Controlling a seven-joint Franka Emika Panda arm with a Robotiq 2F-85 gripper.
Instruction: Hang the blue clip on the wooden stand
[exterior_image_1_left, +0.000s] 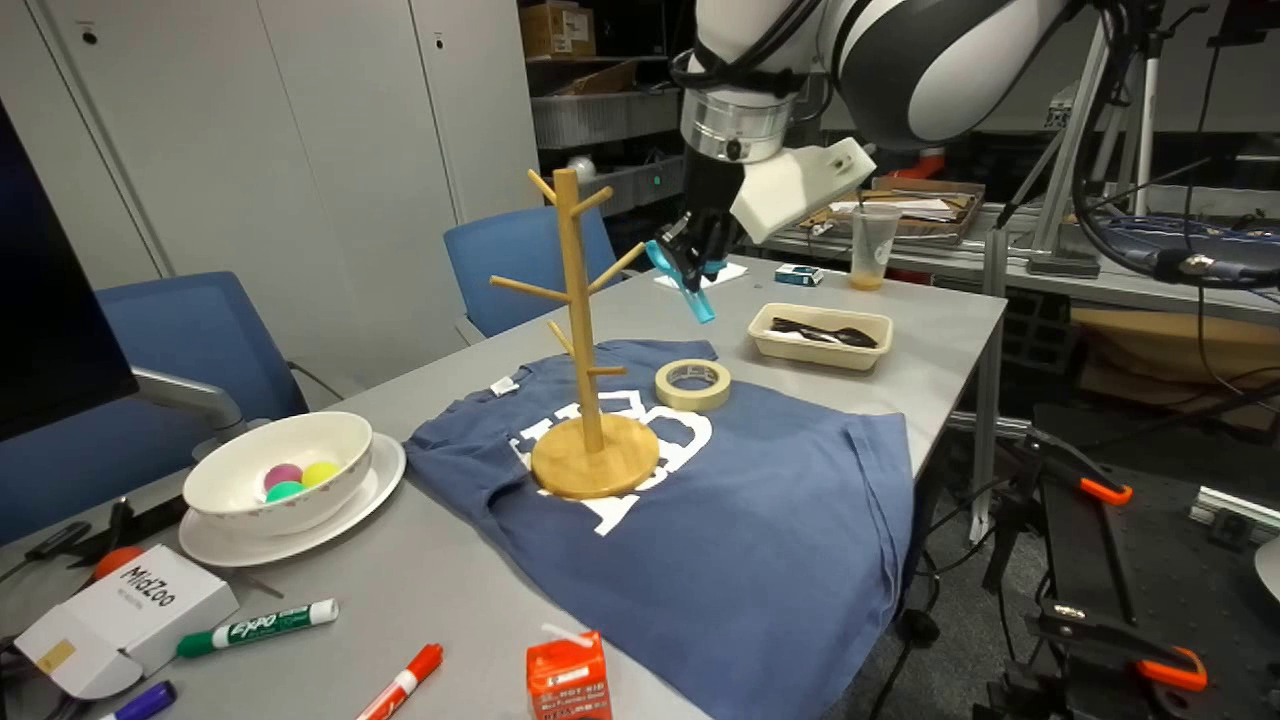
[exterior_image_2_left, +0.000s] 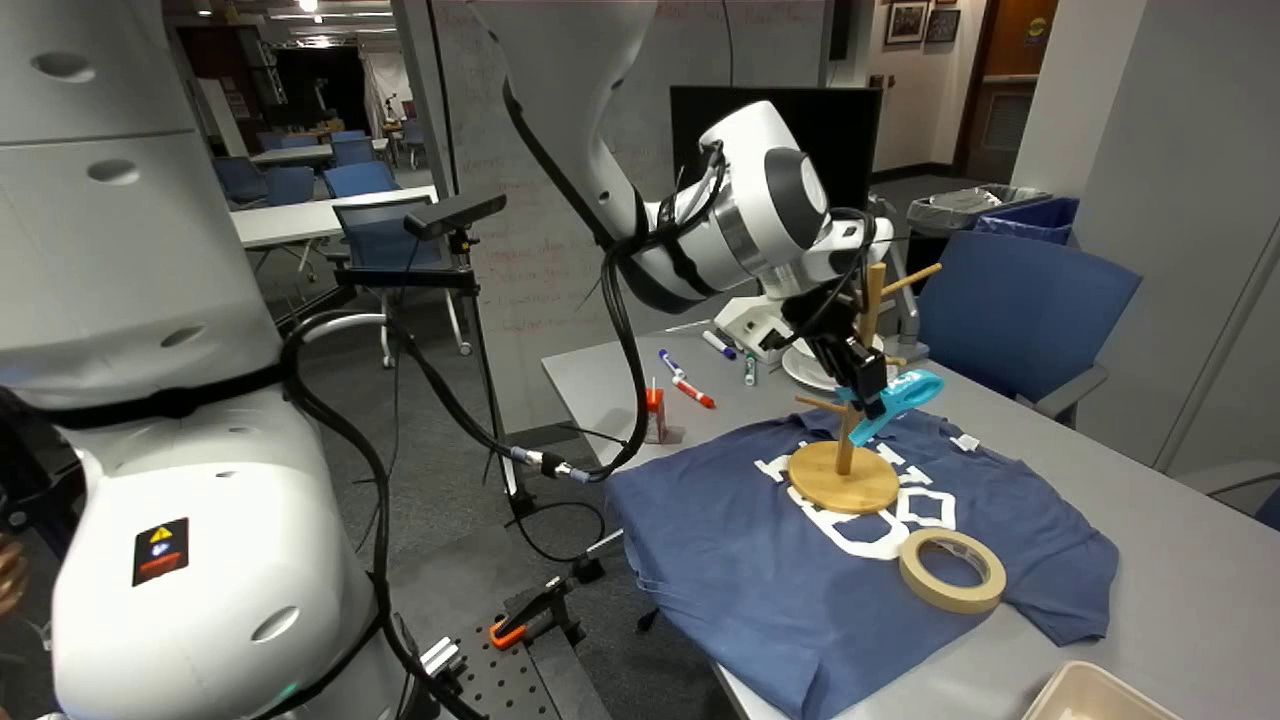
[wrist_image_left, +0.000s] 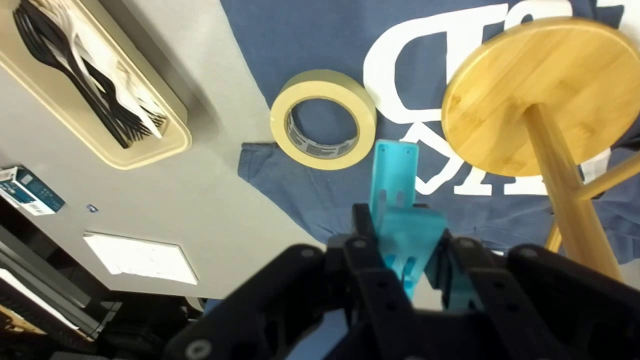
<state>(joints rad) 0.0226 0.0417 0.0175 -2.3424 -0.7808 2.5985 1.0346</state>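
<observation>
The blue clip (exterior_image_1_left: 701, 304) is held in the air above the table, tilted. It also shows in an exterior view (exterior_image_2_left: 908, 392) and in the wrist view (wrist_image_left: 394, 170). My gripper (wrist_image_left: 400, 225) is shut on the clip, with a finger on each side of it; in both exterior views the gripper (exterior_image_1_left: 695, 262) (exterior_image_2_left: 868, 400) points downward. The wooden stand (exterior_image_1_left: 580, 340) stands upright on the dark blue cloth. In the wrist view the stand (wrist_image_left: 542, 100) lies to the right of the clip, apart from it. In an exterior view the clip and gripper partly cover the stand's pole (exterior_image_2_left: 845, 458).
The dark blue shirt (exterior_image_1_left: 730, 520) lies under the stand. A tape roll (wrist_image_left: 322, 120) lies beside the stand's base. A tray of cutlery (exterior_image_1_left: 820, 337), a plastic cup (exterior_image_1_left: 873, 245), a bowl (exterior_image_1_left: 285, 470), markers (exterior_image_1_left: 260, 627) and a red carton (exterior_image_1_left: 568, 678) are on the table.
</observation>
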